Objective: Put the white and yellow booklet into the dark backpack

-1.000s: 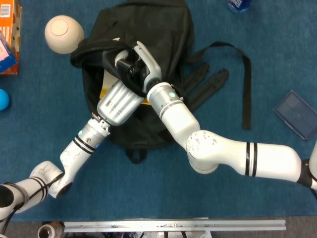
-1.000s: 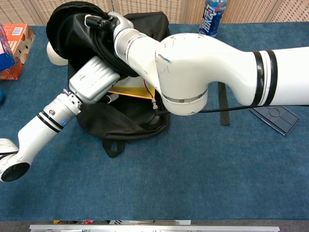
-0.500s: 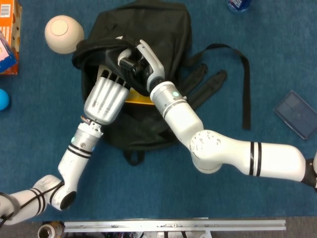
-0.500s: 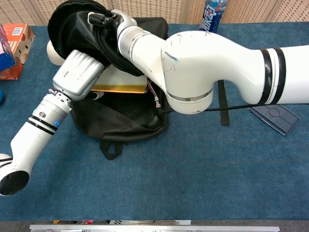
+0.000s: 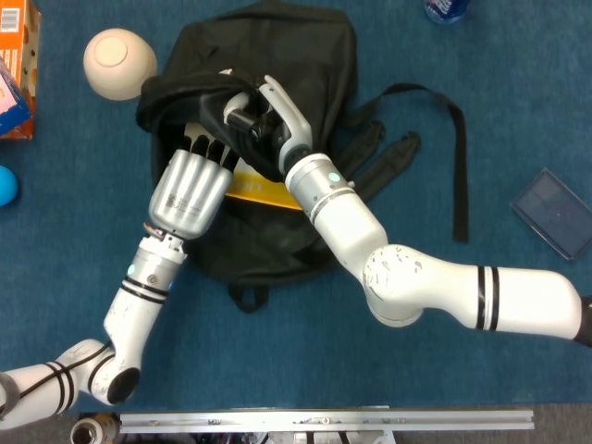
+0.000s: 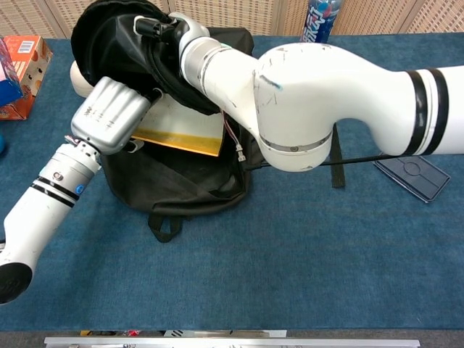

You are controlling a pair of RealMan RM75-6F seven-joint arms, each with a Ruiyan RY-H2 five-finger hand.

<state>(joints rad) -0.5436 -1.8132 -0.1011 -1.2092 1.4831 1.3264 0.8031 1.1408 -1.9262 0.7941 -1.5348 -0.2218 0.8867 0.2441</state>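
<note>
The dark backpack (image 5: 305, 55) (image 6: 181, 185) lies on the blue table with its mouth facing the front. My right hand (image 5: 254, 116) (image 6: 163, 29) grips the edge of the flap and holds it raised. My left hand (image 5: 190, 190) (image 6: 109, 116) reaches into the opening, and its fingertips are hidden inside. The white and yellow booklet (image 5: 264, 190) (image 6: 185, 130) lies in the mouth under this hand, and the hand appears to hold its left end. Part of the booklet sticks out to the right, and the rest is hidden by both arms.
A beige bowl (image 5: 118, 63) (image 6: 78, 80) sits just left of the backpack. An orange box (image 5: 18, 65) (image 6: 29, 87) and a blue ball (image 5: 6, 185) lie at the left edge. A bottle (image 5: 446, 7) (image 6: 319, 22) stands behind. Straps (image 5: 458, 157) and a dark flat case (image 5: 555, 213) (image 6: 409, 174) lie to the right.
My left forearm has swung left, and the hand now points more straight into the opening. More of the booklet's white face shows. My right hand keeps the flap raised.
</note>
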